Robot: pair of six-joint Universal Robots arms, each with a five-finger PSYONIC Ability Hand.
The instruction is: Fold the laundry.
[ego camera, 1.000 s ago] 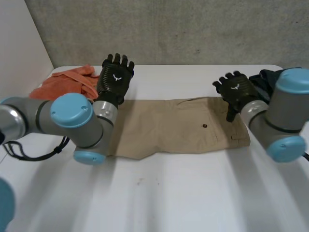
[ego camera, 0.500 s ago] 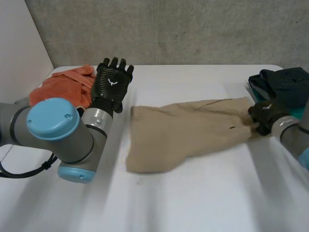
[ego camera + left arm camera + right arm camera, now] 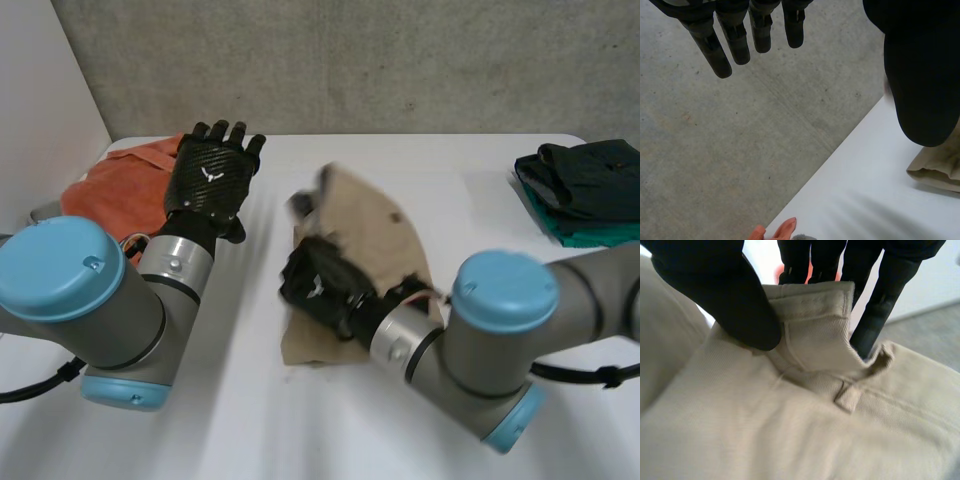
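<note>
We see the right hand (image 3: 316,285) clamped on the shorts' (image 3: 385,228) waistband, thumb against fingers. Shorts are bunched mid-table (image 3: 300,430). Left hand (image 3: 210,178) hangs over the table's left side, fingers straight and apart, holding nothing.

Matt woven twill shorts (image 3: 790,430)

You have a white table (image 3: 300,430) before you, its top smooth, with soft light falling evenly across it. Behind the tabletop's far edge stands a grey concrete wall (image 3: 380,60), rough and speckled. At the far left corner a plain white wall (image 3: 40,90) meets the concrete one. In the left wrist view, the concrete shows faint scratches and stains beyond the tabletop's edge.
</note>
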